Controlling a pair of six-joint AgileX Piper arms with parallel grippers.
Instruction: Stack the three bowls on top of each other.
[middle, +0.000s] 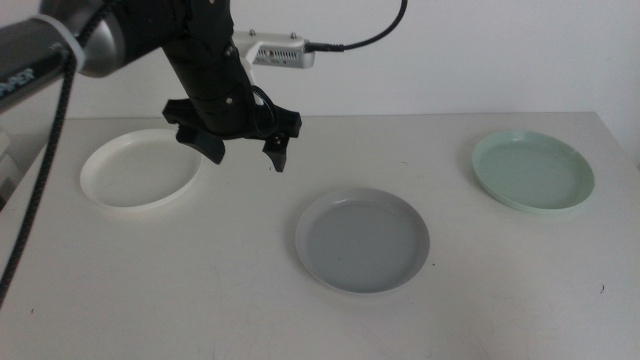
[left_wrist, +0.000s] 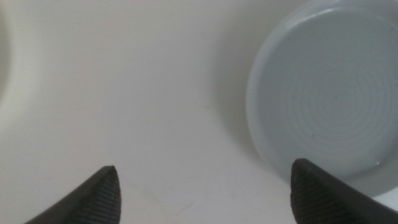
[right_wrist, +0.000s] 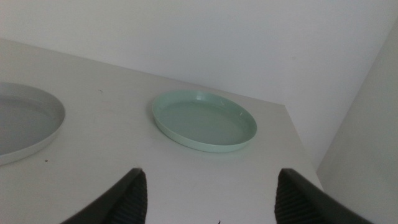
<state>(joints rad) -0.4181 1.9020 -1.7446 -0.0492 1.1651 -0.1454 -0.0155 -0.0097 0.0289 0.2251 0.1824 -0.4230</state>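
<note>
White bowl (middle: 140, 168) at 9 o'clock on counter (middle: 200, 290). Left tool (middle: 245, 152) beside it, spread wide, empty, seemingly above bare counter. Grey bowl (middle: 362, 240) centre, mint bowl (middle: 532, 171) at 2 o'clock, all apart. Right tool (right_wrist: 208, 190) gaping, empty, facing mint bowl.
</note>
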